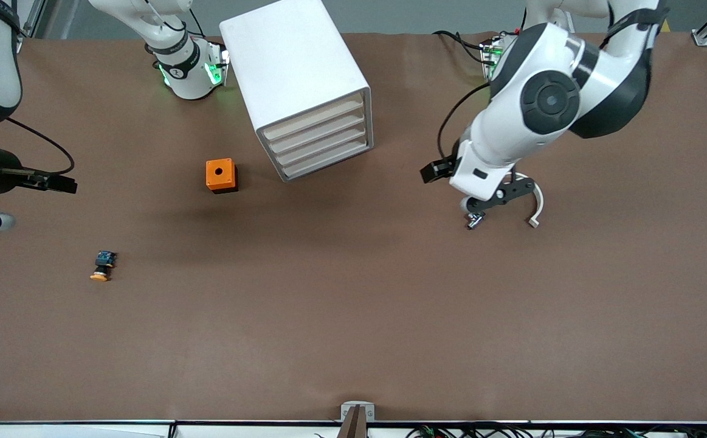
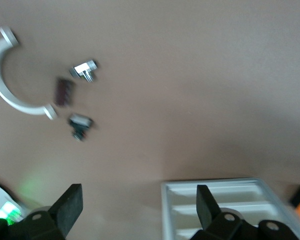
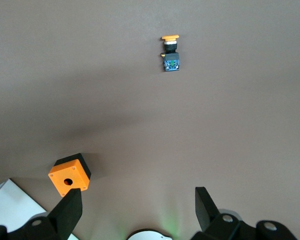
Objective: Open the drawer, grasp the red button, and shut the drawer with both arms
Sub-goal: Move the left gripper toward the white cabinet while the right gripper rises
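The red-capped button is not in view. The white drawer cabinet (image 1: 304,85) stands between the arm bases with all its drawers shut; part of its front shows in the left wrist view (image 2: 215,205). My left gripper (image 2: 138,210) is open and empty, above the table beside the cabinet's front, toward the left arm's end. In the front view it is partly visible at the end of its own arm. My right gripper (image 3: 138,210) is open and empty, above the right arm's end of the table.
An orange box with a round hole (image 1: 220,175) sits beside the cabinet. A button with an orange-yellow cap (image 1: 104,266) lies nearer the front camera. A white curved piece (image 1: 535,207), a silver fitting (image 1: 473,220) and small dark parts (image 2: 65,92) lie under the left arm.
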Robot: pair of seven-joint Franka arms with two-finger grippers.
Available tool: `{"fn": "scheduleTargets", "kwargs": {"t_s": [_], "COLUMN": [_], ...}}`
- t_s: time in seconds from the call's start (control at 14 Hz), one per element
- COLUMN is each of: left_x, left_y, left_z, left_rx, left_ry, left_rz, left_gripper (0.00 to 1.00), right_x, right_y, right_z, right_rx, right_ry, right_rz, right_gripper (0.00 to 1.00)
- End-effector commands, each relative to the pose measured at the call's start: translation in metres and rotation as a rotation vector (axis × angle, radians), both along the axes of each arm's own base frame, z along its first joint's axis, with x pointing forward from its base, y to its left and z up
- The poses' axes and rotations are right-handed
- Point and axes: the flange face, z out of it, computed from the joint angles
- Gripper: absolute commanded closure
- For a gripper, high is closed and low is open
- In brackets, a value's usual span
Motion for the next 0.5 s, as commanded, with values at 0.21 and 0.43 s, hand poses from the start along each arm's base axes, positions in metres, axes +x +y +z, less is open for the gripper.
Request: {"fn": "scheduleTargets", "kwargs": {"t_s": [0.21,0.43], "left_x": [0.008,0.008], "left_y": [-0.063,-0.083], "left_z": [-0.070,-0.114], "left_rx": [0.025,0.082], "left_ry": [0.236,0.351], "left_rz": [0.310,0.462], "left_gripper": [0.00,0.00], "right_x": [-0.005,-0.005], "right_y": [0.008,0.009], "right_z": [0.003,0.002], "right_rx": [0.019,0.021], "right_ry": [-0.001,0.000], "right_rz": [-0.140,-0.154], "right_gripper": [0.00,0.00]}}
